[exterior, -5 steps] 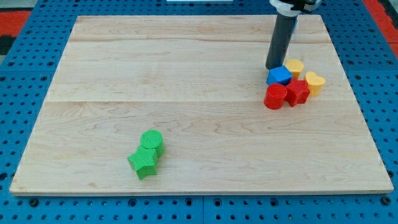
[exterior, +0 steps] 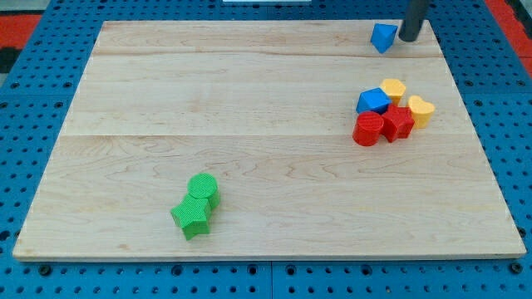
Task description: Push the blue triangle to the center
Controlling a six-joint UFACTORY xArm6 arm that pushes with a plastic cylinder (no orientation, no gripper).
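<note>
My tip (exterior: 409, 38), a bare rod with no claw to open or shut, stands just right of the blue triangle (exterior: 382, 37) near the table's (exterior: 249, 124) top-right edge, so the centre lies leftward and down.

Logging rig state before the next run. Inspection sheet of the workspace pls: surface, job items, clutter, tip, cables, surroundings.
Surface: wooden board, flat, lying on a blue pegboard.
Job's things: blue triangle near the view's top right edge, far from the centre.
Clutter: blue block, two yellow blocks, red cylinder and red block bunched at the view's right; green cylinder and green star together at lower left.
Pincer: none; my tip is just to the view's right of the blue triangle.
Cables: nothing seen.
Surroundings: red patches at the top corners.
</note>
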